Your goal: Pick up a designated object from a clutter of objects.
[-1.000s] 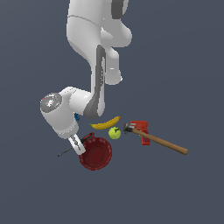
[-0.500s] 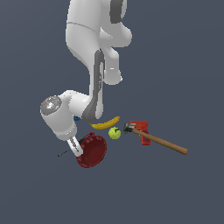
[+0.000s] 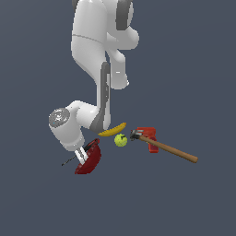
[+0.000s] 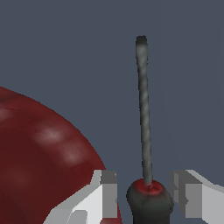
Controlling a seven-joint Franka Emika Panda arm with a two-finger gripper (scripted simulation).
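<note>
White robot arm (image 3: 99, 60) bent low over the gray surface (image 3: 193, 73). Jaws (image 4: 146, 197) spread apart, 1 finger (image 4: 103, 192) on each side of the black-and-red handle of the screwdriver (image 4: 144, 131). Small gap on both sides of the handle in the wrist view, so not pinching it, though hard to tell for sure. Thin dark shaft pointing straight away from the jaws.

Screwdriver (image 3: 73, 158) at the exterior view's left of the pile, lying right beside the dark red bowl (image 3: 90, 159), shaft tip poking out toward the exterior view's left. Jaws (image 3: 83, 154) low down between the screwdriver handle and the bowl rim. Bowl (image 4: 39, 162) looks tilted up on its side, close against 1 finger in the wrist view.

Other things toward the exterior view's right: yellow banana (image 3: 113, 130) partly behind the arm, yellow-green tennis ball just beside the banana, then the hammer (image 3: 168, 148) with its long wooden handle slanting away. Hammer head next to the tennis ball, resting across the red blocky item (image 3: 148, 135).
</note>
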